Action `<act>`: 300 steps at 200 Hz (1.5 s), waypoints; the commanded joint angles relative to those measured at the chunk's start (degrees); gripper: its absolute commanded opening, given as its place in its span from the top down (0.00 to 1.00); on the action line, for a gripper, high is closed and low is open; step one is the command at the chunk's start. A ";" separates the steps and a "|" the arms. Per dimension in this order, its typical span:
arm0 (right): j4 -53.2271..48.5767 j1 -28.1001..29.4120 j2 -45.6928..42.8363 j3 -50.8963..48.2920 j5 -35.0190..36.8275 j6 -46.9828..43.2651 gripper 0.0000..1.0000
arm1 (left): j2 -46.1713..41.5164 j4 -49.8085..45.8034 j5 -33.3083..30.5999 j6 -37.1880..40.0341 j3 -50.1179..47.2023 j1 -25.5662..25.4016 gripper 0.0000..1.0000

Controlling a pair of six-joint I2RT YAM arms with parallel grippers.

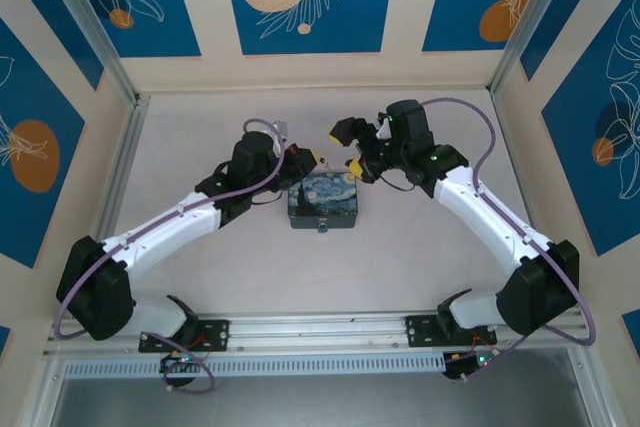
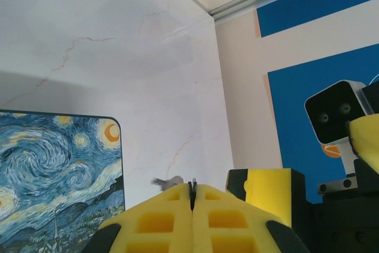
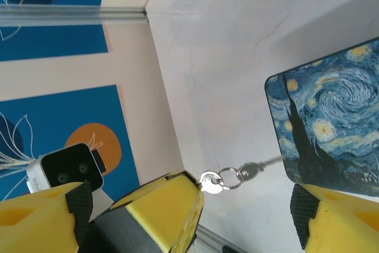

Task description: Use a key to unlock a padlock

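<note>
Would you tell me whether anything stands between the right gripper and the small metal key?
Nothing visible does: the small metal key, pinched by the shut left gripper, lies straight ahead of the open right gripper.

My yellow moulded finger pads (image 2: 155, 224): matt plastic, smooth, pocketed faces. Black grip strips (image 3: 305, 208) at their edges: coarse, foam-like, dull. Small silvery metal key (image 3: 211, 182): polished and bright, as is its thin wire split ring (image 3: 229, 177). Dark-blue rectangular Starry-Night printed tin (image 2: 59, 170): smooth lid, slight satin sheen. White marble-look tabletop (image 2: 118, 45): smooth, matt, faintly veined. Aluminium corner rail (image 3: 71, 15): satin metal.
</note>
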 commanded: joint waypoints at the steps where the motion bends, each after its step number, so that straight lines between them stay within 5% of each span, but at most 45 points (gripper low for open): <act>1: -4.80 -1.40 -0.57 2.44 -4.16 -1.74 0.11 | -2.01 -3.08 0.56 1.92 2.18 0.74 1.00; 69: -1.45 -1.27 -7.96 0.50 -0.97 -3.24 0.11 | 1.29 -0.05 1.69 0.28 3.45 0.91 1.00; 192: -2.57 -5.33 -10.36 2.64 -6.40 -3.50 0.13 | 6.07 -1.11 4.06 0.63 7.81 0.85 1.00; 222: -7.22 -4.51 -10.64 2.72 -2.10 -7.56 0.13 | 7.21 -2.53 6.96 3.57 9.08 1.08 1.00; 300: 21.13 -11.59 -21.17 -21.70 -12.11 -10.09 0.25 | 8.58 -3.97 25.35 19.42 12.11 4.71 1.00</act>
